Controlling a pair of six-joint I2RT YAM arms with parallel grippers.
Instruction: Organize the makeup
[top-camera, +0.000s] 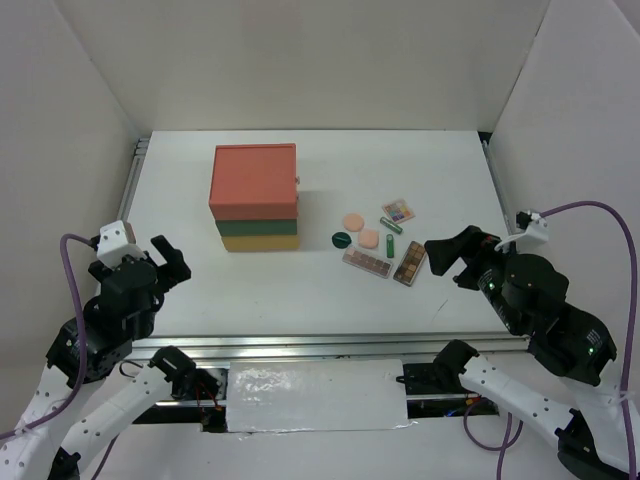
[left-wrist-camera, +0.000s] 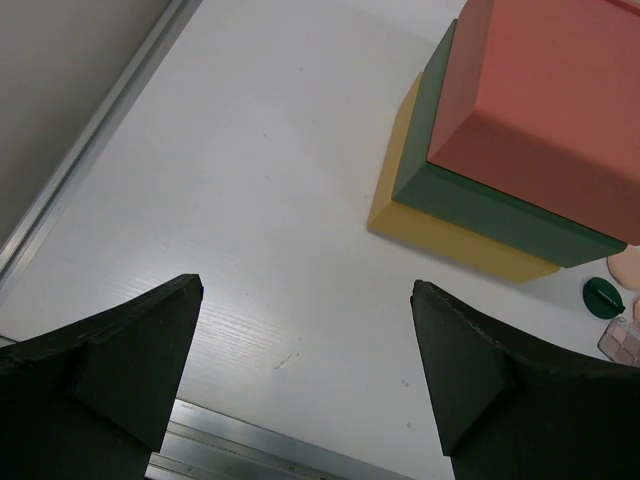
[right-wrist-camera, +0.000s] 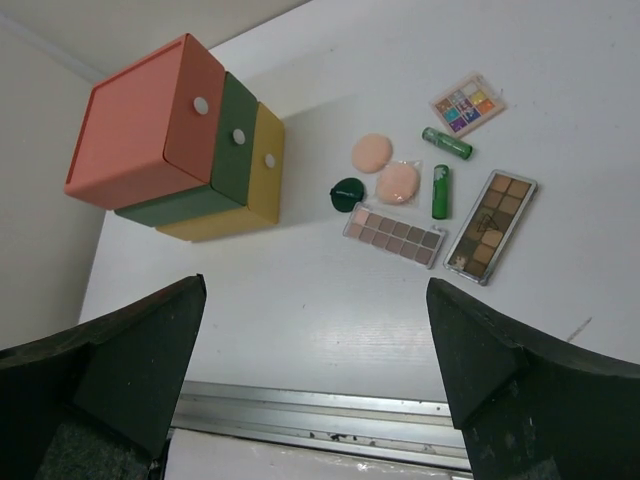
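Since every piece of the makeup lies loose on the white counter (right-wrist-camera: 300, 300) and all three drawers of the stacked drawer box (right-wrist-camera: 170, 130) look shut, the organizing appears not to have begun. By my judgement, the whole job is left to do. The cluster sits to the right of the box, apart from it. It is a short way ahead of the right gripper (right-wrist-camera: 315, 370) and well apart from the left gripper (left-wrist-camera: 305, 370).

Counted, there are eight pieces:
- **Long eyeshadow palettes:** two, a pinkish-brown palette (right-wrist-camera: 393, 235) and a darker brown palette (right-wrist-camera: 491, 226), lying near each other at an angle.
- **Small square palette:** one small square palette (right-wrist-camera: 467, 103) with bright pans, farthest from the arms.
- **Puffs:** two, an upper peach puff (right-wrist-camera: 372, 152) and a lower peach puff (right-wrist-camera: 397, 183) just beside it.
- **Disc:** one dark-green disc (right-wrist-camera: 347, 193), next to the lower puff on the box side.
- **Tubes:** two, a tilted green tube (right-wrist-camera: 446, 143) below the square palette and an upright green tube (right-wrist-camera: 440, 190) between the lower puff and the darker palette.

The box has three tiers, orange over green over yellow, each with one white knob (right-wrist-camera: 238, 136).

Both grippers hover over the counter with their jaws spread wide, holding nothing.
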